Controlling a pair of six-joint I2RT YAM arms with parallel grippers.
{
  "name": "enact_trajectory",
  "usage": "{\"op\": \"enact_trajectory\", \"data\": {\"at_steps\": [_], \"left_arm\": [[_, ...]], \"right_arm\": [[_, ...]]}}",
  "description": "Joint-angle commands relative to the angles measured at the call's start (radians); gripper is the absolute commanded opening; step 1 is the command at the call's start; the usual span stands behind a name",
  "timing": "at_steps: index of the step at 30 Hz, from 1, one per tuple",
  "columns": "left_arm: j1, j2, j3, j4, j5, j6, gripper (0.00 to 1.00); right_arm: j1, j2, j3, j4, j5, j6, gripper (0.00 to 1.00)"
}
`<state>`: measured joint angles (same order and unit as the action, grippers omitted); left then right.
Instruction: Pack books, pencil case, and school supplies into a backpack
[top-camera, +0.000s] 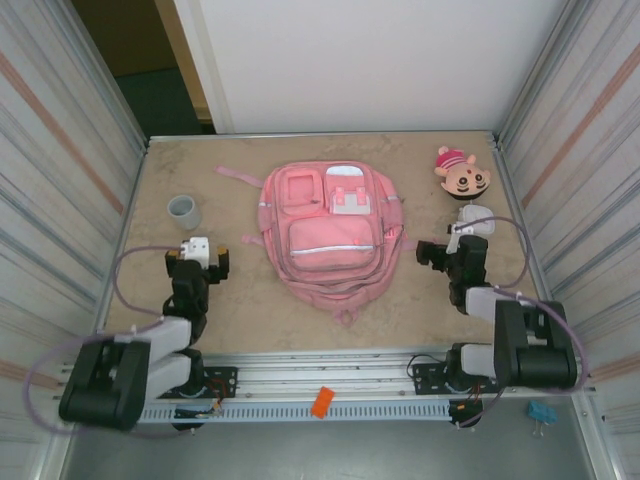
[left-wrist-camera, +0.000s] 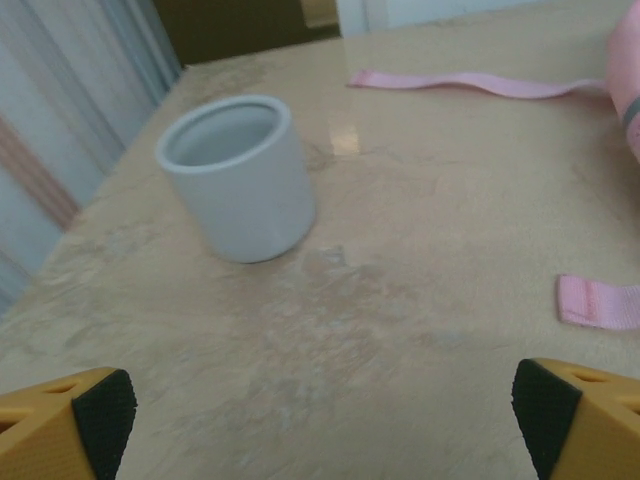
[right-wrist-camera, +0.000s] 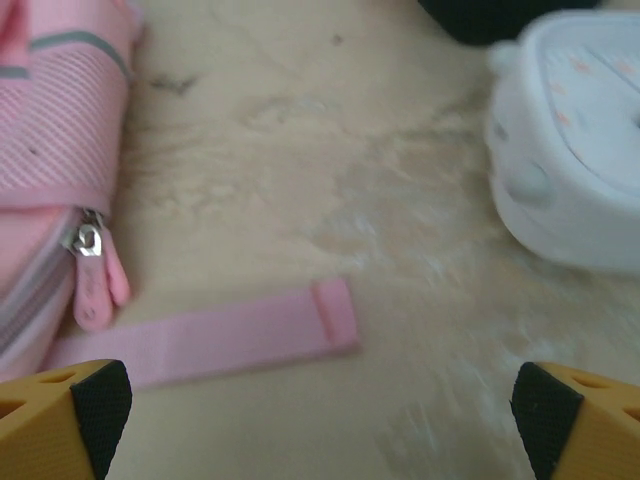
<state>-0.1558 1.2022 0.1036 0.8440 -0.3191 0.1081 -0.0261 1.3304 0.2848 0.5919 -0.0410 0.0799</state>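
The pink backpack (top-camera: 330, 235) lies flat in the middle of the table, its pockets zipped; its side and a zip pull (right-wrist-camera: 90, 245) show at the left of the right wrist view. My left gripper (top-camera: 200, 258) hovers left of it, open (left-wrist-camera: 325, 420) over bare table, with nothing between the fingertips (left-wrist-camera: 100, 410). My right gripper (top-camera: 455, 245) is to the backpack's right, open (right-wrist-camera: 315, 420) just above a loose pink strap (right-wrist-camera: 220, 335). Books, pencil case and school supplies are out of view.
A grey cup (top-camera: 184, 211) stands upright ahead of the left gripper (left-wrist-camera: 235, 175). A white rounded box (right-wrist-camera: 580, 150) lies ahead-right of the right gripper, with a plush head (top-camera: 463, 175) beyond it. Pink straps (left-wrist-camera: 470, 83) trail left of the backpack. Corrugated walls close both sides.
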Motion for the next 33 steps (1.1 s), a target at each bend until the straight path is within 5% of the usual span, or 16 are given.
{"op": "enact_trajectory", "data": {"at_steps": [1, 2, 3, 4, 6, 9, 33], "left_arm": [[0.01, 0.26, 0.106, 0.299, 0.073, 0.012, 0.99], [0.003, 0.383, 0.154, 0.376, 0.06, 0.057, 0.99], [0.001, 0.381, 0.188, 0.33, 0.025, 0.058, 0.99], [0.048, 0.273, 0.213, 0.073, 0.103, -0.038, 0.99], [0.138, 0.3, 0.223, 0.093, 0.149, -0.121, 0.99], [0.114, 0.301, 0.291, -0.04, 0.143, -0.099, 0.99], [0.106, 0.307, 0.284, -0.013, 0.152, -0.08, 0.99]], "right_arm": [[0.016, 0.159, 0.072, 0.264, -0.025, -0.062, 0.99], [-0.008, 0.215, 0.085, 0.302, -0.033, -0.036, 0.99], [-0.031, 0.24, 0.1, 0.301, -0.039, -0.007, 0.99], [-0.05, 0.201, 0.131, 0.172, -0.047, 0.012, 0.99], [-0.04, 0.225, 0.115, 0.249, -0.032, 0.008, 0.99], [-0.036, 0.22, 0.117, 0.234, -0.026, 0.005, 0.99], [-0.036, 0.215, 0.123, 0.213, -0.023, 0.006, 0.99]]}}
